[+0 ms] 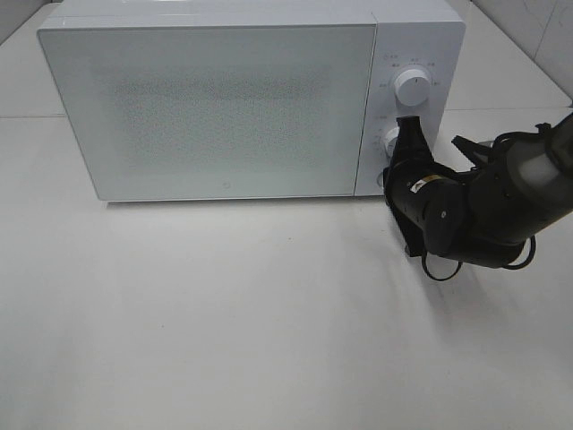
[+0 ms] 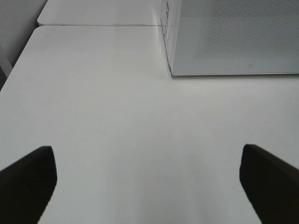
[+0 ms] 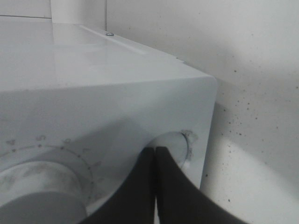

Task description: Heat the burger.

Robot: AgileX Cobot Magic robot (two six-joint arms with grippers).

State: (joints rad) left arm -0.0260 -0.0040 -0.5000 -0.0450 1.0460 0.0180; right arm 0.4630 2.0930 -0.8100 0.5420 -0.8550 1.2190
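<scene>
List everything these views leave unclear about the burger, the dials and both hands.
Burger: in no view; the shut microwave door shows nothing through its dotted glass.
Lower dial: high view, mostly covered by the shut right hand; setting unreadable.
Dial markings: too small from above, blurred in the right wrist view.
Left hand: outside the high view; left wrist view cuts off its open fingers.
</scene>
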